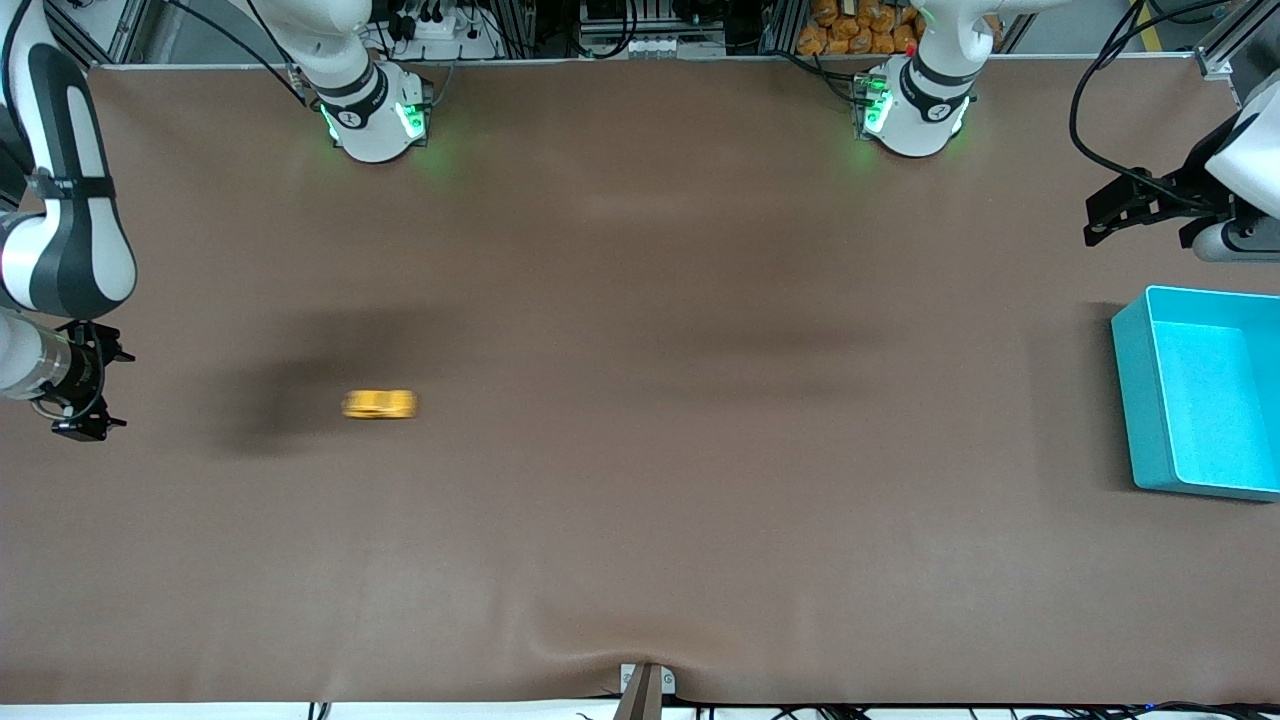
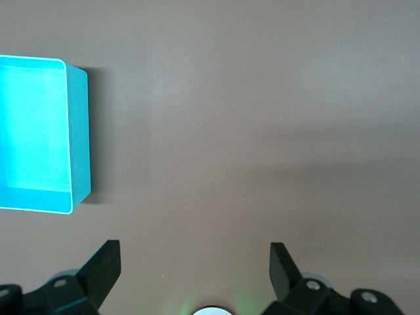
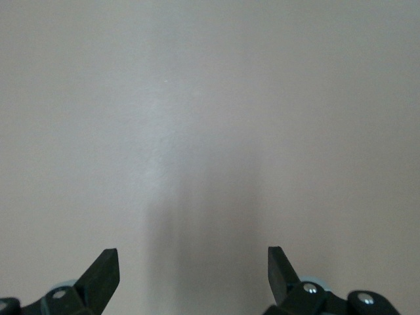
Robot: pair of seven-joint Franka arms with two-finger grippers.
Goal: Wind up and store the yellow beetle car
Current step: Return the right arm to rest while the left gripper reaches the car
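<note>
Yellow beetle car [image 1: 380, 404] smeared with blur on the brown table [image 1: 640, 520], toward the right arm's end, well apart from the teal bin [image 1: 1130, 400] at the left arm's end. Probably rolling; better to wait for rest, then pinch across the body. Right gripper [image 3: 192, 272] spread wide, empty, over bare table. Left gripper [image 2: 195, 269] likewise wide and empty, near the bin.

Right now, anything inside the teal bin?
Nothing shows inside the bin: the front and left wrist views show bare teal floor. One end runs out of both views, so that part is unseen. The car sits on the table toward the right arm's end.
</note>
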